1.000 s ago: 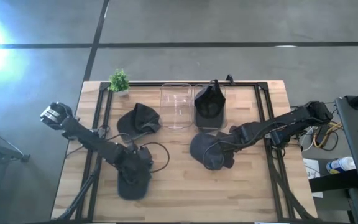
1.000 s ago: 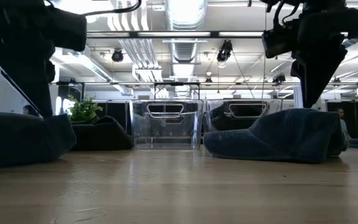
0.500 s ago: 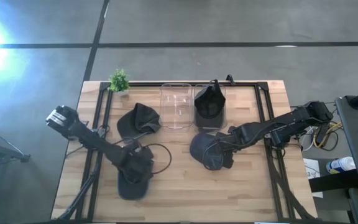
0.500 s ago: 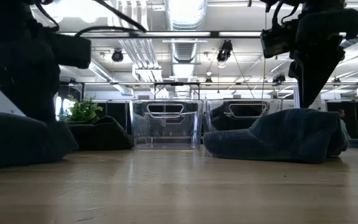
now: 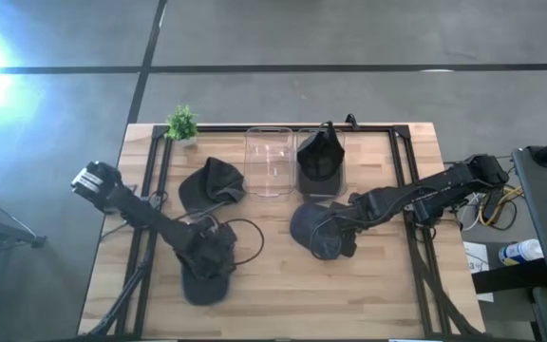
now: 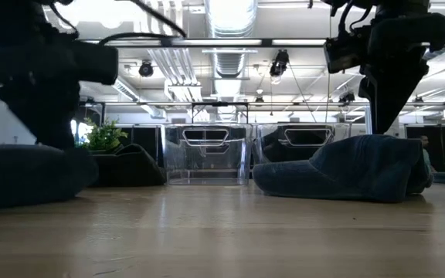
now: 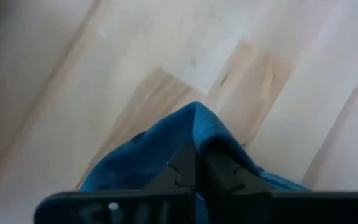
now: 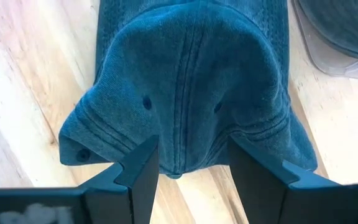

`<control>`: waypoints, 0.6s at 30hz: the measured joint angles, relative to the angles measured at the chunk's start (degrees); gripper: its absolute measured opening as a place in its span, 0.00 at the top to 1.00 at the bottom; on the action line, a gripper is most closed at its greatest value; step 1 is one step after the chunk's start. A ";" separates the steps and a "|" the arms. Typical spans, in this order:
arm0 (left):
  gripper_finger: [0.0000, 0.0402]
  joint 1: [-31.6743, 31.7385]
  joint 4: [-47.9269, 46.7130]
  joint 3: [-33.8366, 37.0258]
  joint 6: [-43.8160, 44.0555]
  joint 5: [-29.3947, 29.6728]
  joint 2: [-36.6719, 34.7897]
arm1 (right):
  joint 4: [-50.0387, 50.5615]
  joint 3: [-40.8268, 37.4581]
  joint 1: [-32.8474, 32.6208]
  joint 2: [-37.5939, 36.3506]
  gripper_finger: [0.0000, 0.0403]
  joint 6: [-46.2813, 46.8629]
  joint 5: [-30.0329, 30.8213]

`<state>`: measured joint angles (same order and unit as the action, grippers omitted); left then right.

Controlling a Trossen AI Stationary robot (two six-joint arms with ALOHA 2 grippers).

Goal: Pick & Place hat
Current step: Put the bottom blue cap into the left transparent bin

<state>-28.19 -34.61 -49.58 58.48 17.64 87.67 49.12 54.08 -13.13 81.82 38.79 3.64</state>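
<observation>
Several dark blue hats are in view. One hat [image 5: 202, 285] lies near the table's front left, and my left gripper [image 7: 197, 152] is shut on its cloth from above. A second hat [image 8: 185, 93] lies at mid-table on its brim and crown edge. My right gripper [image 8: 191, 168] stands open over it, one finger on each side of the crown's rear edge. A third hat [image 5: 212, 180] rests on the table behind the left arm. My left gripper pinches a raised fold of the hat's cloth [image 7: 197, 121] between its two shut fingers, coming from above and pointing down. The rest of the hat [image 6: 22, 174] lies on the table. Whether my right gripper's open fingers [image 8: 143, 167] touch their hat, I cannot tell.
Two clear bins stand at the far middle: the left bin [image 5: 268, 161] holds nothing, the right bin [image 5: 323, 192] holds another dark hat [image 5: 319, 157]. A small potted plant [image 5: 182, 123] stands at the far left corner. Cables trail beside the left gripper.
My left arm has come down a little over its hat, which stays on the table. My right arm and its hat have kept still.
</observation>
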 joint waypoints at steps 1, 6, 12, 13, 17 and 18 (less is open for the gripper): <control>0.99 0.30 0.08 -0.11 0.20 0.28 -0.73 | -0.07 0.00 0.00 -0.02 0.55 0.00 0.02; 0.99 2.21 -0.65 -3.65 0.12 5.08 -6.44 | -0.93 0.00 0.00 -1.40 0.55 -0.15 2.13; 1.00 6.33 -3.17 -12.43 -4.76 16.02 -12.66 | -1.82 0.15 0.23 -5.45 0.55 0.22 7.23; 1.00 7.27 -3.44 -14.48 -5.88 17.68 -13.28 | -1.83 0.15 0.41 -6.25 0.55 0.55 8.10; 1.00 10.78 -4.31 -23.02 -12.86 21.84 -14.41 | -1.79 0.07 0.96 -9.76 0.55 2.00 12.14; 1.00 11.59 -4.29 -25.23 -15.51 23.14 -14.41 | -1.76 0.04 1.20 -10.57 0.55 2.46 13.14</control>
<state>-16.60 -38.90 -74.81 42.97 40.78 73.25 47.35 54.13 -11.93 71.25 41.25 16.78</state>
